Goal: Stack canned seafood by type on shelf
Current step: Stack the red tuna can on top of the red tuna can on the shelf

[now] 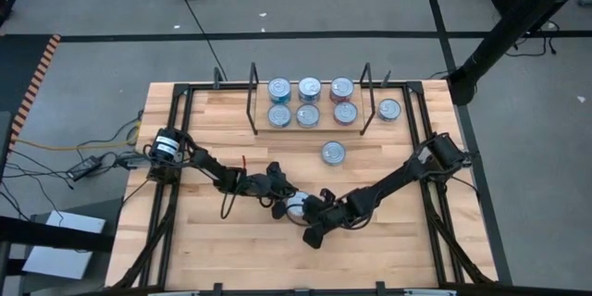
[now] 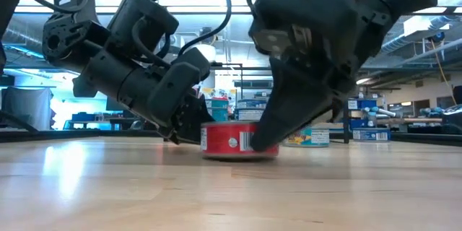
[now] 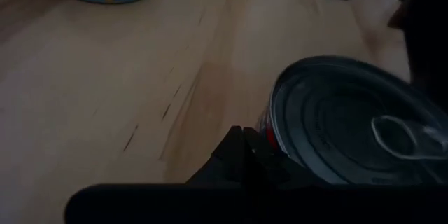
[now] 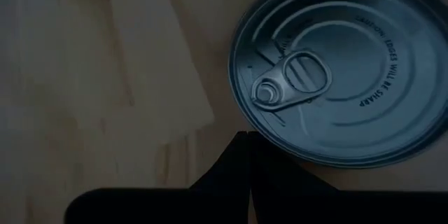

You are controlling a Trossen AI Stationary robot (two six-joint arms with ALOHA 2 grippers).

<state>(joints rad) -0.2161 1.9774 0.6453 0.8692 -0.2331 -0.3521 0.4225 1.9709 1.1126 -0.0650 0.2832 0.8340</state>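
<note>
Where closed hands meet, round ribbed red tin (image 2: 238, 141)

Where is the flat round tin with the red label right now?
In the high view, the red-labelled tin sits on the wooden table near its middle front, between the shut left gripper and right gripper.

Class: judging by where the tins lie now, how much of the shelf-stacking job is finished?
Done: six tins sit between the shelf's uprights. In hand: both shut grippers, left and right, flank a red-labelled tin on the table, neither lifting it. Left: that tin, a loose tin, and another outside the uprights.
</note>
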